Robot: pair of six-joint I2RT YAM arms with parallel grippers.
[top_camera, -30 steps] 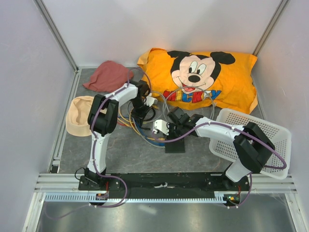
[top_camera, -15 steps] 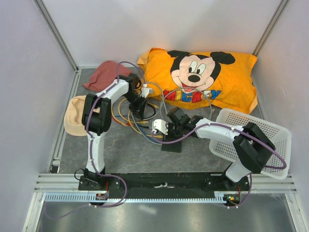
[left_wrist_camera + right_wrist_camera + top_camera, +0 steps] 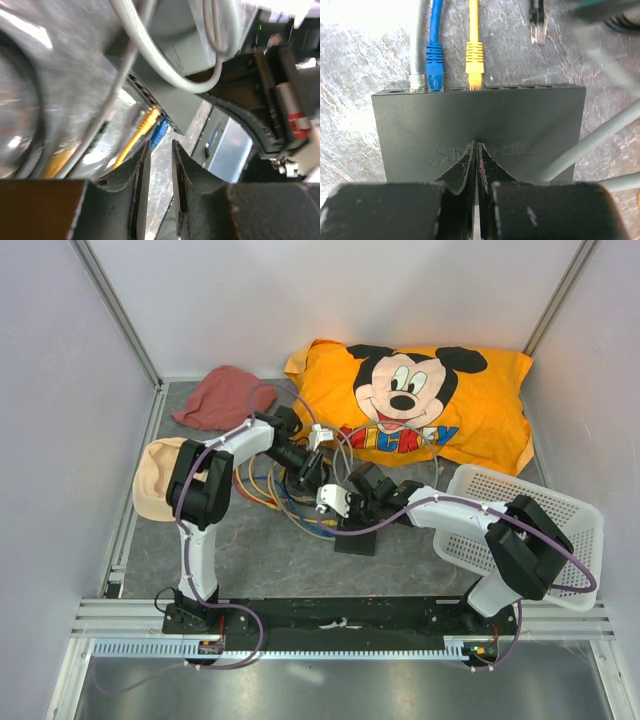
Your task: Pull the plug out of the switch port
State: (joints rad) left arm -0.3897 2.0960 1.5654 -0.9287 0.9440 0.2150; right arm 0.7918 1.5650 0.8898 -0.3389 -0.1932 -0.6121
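Note:
The switch (image 3: 358,539) is a flat black box lying on the grey mat. In the right wrist view the switch (image 3: 480,125) has a grey plug (image 3: 417,81), a blue plug (image 3: 435,65) and a yellow plug (image 3: 474,62) in its far-edge ports. My right gripper (image 3: 476,145) is shut, tips resting on the switch's top; it also shows in the top view (image 3: 350,521). My left gripper (image 3: 160,150) is open by a narrow gap and empty, just short of the yellow plug (image 3: 145,122) and blue plug (image 3: 159,132). It sits left of the switch in the top view (image 3: 316,480).
A loose black plug (image 3: 536,22) lies beyond the switch. Coiled cables (image 3: 280,495) spread on the mat under the left arm. An orange pillow (image 3: 470,405) lies behind, a white mesh basket (image 3: 555,520) at right, a red cloth (image 3: 225,395) and beige cap (image 3: 160,480) at left.
My left gripper has swung right and nearer, from the cable coil toward the switch's plug side. The cables shifted with it. The right gripper stays on the switch.

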